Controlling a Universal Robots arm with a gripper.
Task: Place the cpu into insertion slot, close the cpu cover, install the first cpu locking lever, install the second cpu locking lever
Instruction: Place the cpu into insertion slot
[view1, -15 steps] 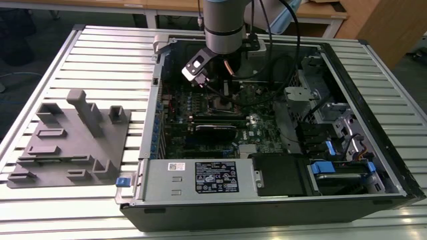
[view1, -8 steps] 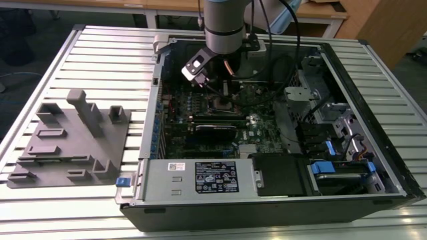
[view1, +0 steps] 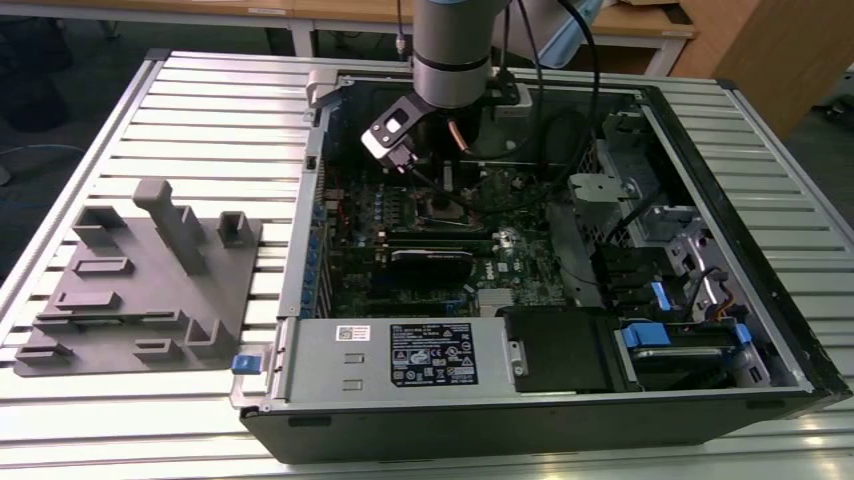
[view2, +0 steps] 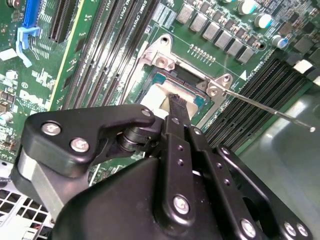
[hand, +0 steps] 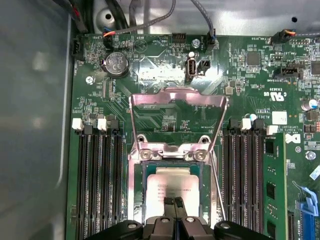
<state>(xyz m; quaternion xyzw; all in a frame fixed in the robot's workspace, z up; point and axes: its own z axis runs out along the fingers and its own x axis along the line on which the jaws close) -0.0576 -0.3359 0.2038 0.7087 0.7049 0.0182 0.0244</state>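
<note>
Tool (hand: 173, 202) pressed together over cpu (hand: 172, 181) — near edge hidden, cpu cover (hand: 177, 96) raised open

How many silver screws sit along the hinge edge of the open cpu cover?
2. One screw and the other screw sit at opposite ends of the hinge bar, between cpu cover and cpu. More may be hidden.

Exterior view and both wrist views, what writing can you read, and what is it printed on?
Little text reads reliably.
Large white label: print too small to read.
Small white sticker beside it: too small to read.
cpu top: faint marks, illegible.
Green circuit board: white DELL logo, other lettering mostly too small to read.
</note>
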